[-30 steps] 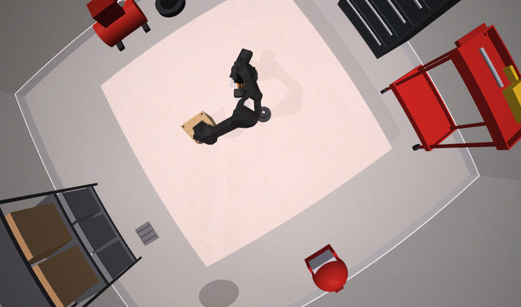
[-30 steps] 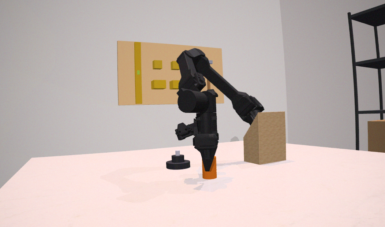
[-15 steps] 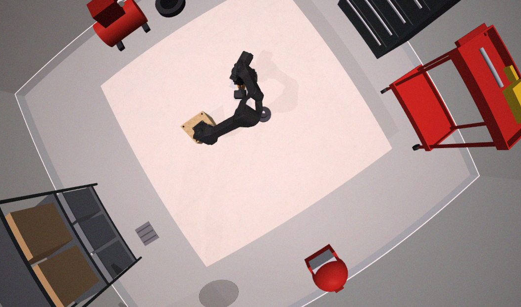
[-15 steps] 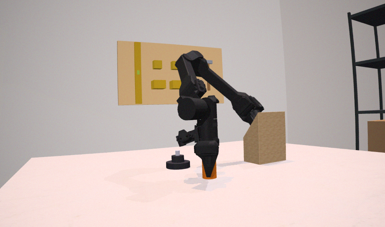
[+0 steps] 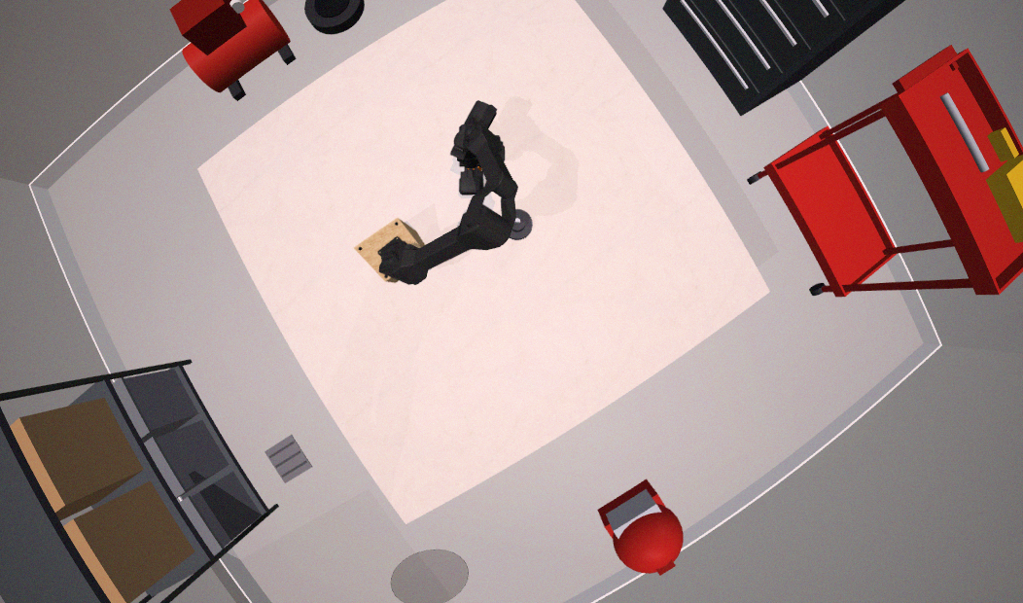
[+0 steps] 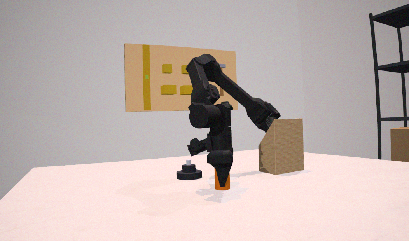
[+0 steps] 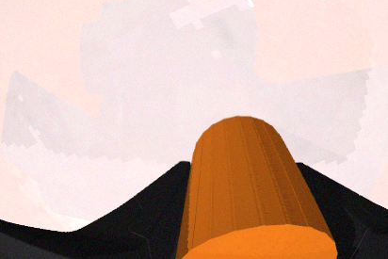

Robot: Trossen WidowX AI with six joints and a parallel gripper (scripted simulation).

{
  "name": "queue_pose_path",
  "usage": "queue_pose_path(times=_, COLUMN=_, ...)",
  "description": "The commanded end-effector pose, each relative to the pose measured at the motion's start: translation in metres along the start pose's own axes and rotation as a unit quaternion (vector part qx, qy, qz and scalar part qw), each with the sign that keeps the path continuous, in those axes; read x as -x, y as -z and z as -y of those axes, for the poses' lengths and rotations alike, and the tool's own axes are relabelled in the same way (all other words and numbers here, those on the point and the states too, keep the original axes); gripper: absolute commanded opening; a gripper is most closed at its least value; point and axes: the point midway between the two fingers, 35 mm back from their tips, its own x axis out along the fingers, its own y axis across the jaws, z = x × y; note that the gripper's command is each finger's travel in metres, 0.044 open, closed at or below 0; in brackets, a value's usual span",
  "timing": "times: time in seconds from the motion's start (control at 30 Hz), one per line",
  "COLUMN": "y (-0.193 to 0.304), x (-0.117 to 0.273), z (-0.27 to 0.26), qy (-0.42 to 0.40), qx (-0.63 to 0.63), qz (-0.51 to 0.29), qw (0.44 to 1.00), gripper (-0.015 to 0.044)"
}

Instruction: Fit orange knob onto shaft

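Note:
The orange knob (image 6: 217, 184) (image 7: 245, 193) stands upright on the table, its hole underneath hidden. My gripper (image 6: 222, 183) (image 7: 240, 172) points down and is shut on the knob, with one finger on each side in the wrist view. In the top view the arm hides nearly all of the knob. The dark round pedestal (image 6: 188, 175) (image 5: 527, 230) stands behind and left of the knob in the exterior view. Its silver shaft (image 6: 188, 162) (image 5: 517, 221) points up, bare; its flat side cannot be made out.
A wooden block (image 6: 289, 146) (image 5: 386, 238) with a slanted face stands at the arm's base, right of the gripper in the exterior view. The arm's elbow passes close beside the pedestal in the top view. Shelves, a red cart (image 5: 822, 217) and a pegboard stand beyond the table.

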Motion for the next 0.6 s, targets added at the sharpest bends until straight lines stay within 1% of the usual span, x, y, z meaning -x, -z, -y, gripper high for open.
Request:
queue_pose_path(times=0.0, y=-0.001, x=0.006, z=-0.001, qy=0.0, qx=0.001, qz=0.001, qw=1.0, gripper=0.0026)
queue_pose_path(times=0.03, y=-0.001, x=0.009, z=-0.002, qy=0.0, qx=0.002, qz=0.001, qw=1.0, gripper=0.0)
queue_pose_path(times=0.57, y=-0.003, x=0.056, z=-0.008, qy=-0.004, qx=0.002, qz=-0.001, qw=1.0, gripper=0.0)
